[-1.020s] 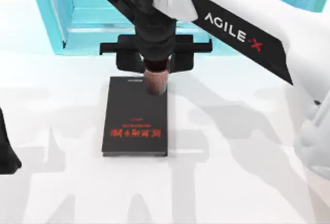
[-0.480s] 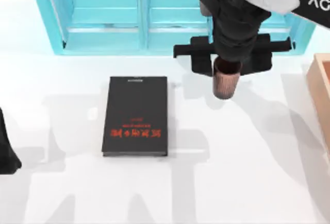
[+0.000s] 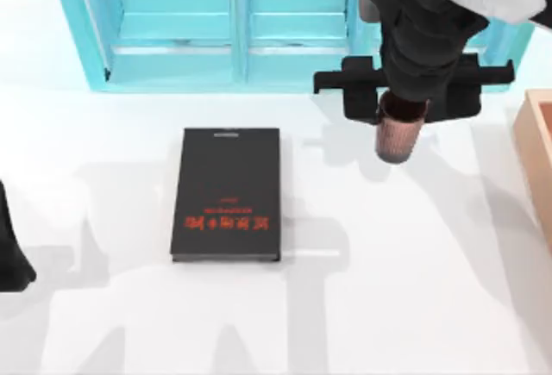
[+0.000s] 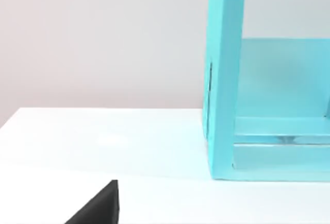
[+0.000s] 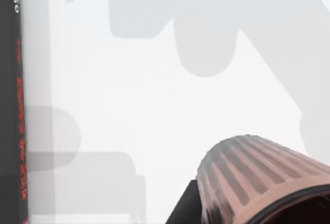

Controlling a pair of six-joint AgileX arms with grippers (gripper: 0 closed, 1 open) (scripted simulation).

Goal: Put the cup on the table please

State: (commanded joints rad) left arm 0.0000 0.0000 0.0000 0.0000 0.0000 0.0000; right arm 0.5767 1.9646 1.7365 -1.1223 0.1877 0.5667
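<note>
Reddish-brown ribbed cup (image 3: 398, 138) hanging upright in upper right of top view, clenched at rim by right gripper (image 3: 404, 109); cup clear of black book (image 3: 227, 194) at frame centre-left, sitting over bare white table (image 3: 388, 289); right wrist view showing cup (image 5: 258, 175) above open surface, apparently not touching; turquoise cabinet (image 3: 233, 26) along top edge; wooden box (image 3: 539, 159) at right edge; left gripper (image 3: 10, 246) parking at left edge, finger state unreadable. Judgement: lift and carry done; lowering, release, retreat remaining.
</note>
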